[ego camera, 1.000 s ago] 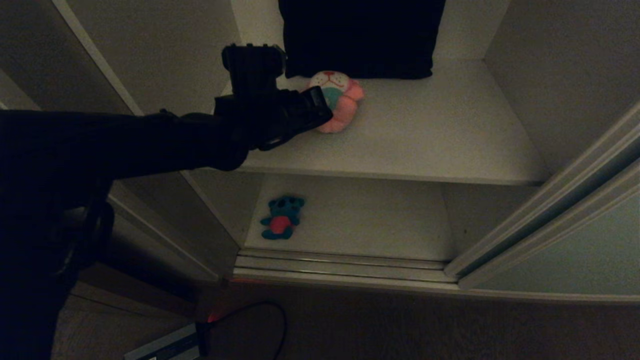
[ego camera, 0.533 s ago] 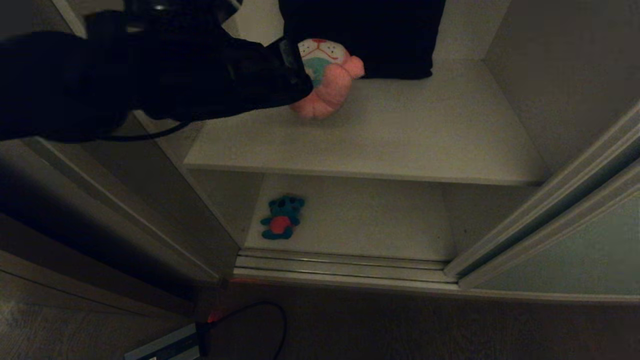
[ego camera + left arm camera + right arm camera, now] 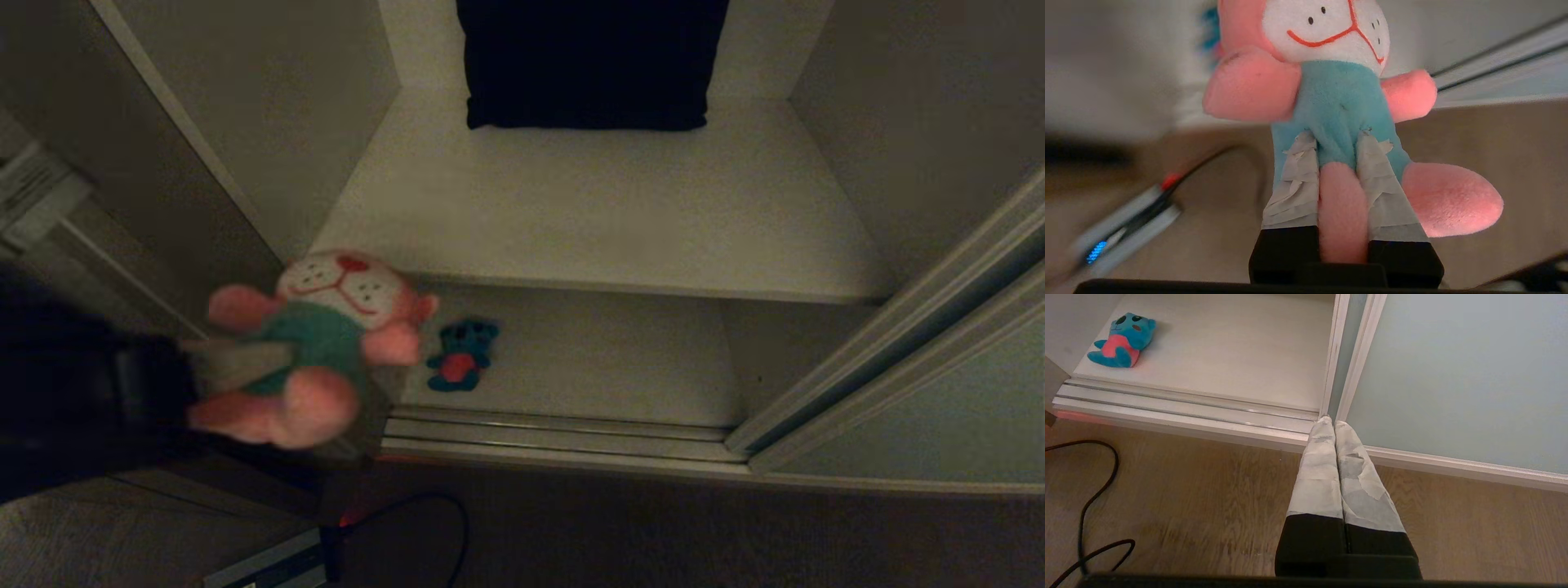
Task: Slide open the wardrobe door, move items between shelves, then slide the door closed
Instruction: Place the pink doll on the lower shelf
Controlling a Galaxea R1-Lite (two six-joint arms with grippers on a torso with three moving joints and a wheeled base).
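Observation:
The pink plush toy [image 3: 326, 327] with white face and teal shirt hangs in the air in front of the wardrobe's left side. My left gripper [image 3: 273, 367] is shut on it. In the left wrist view the taped fingers [image 3: 1294, 179] clamp the pink plush [image 3: 1339, 94] by one leg and the lower body. The blue plush [image 3: 461, 355] with red belly lies at the left of the lower shelf [image 3: 620, 367]. The upper shelf [image 3: 612, 220] holds no toy. The sliding wardrobe door [image 3: 939, 408] stands slid to the right. My right gripper [image 3: 1334, 422] is parked, shut and empty, over the floor by the door's edge [image 3: 1453, 375].
A big dark cushion [image 3: 588, 61] leans at the back of the upper shelf. The ribbed floor track [image 3: 555, 437] runs along the wardrobe's front. A black cable [image 3: 441, 506] and a power strip [image 3: 269, 563] lie on the wooden floor.
My left gripper has lifted the pink plush off the upper shelf and swung it out, down and to the left, in front of the wardrobe. The blue plush has not moved.

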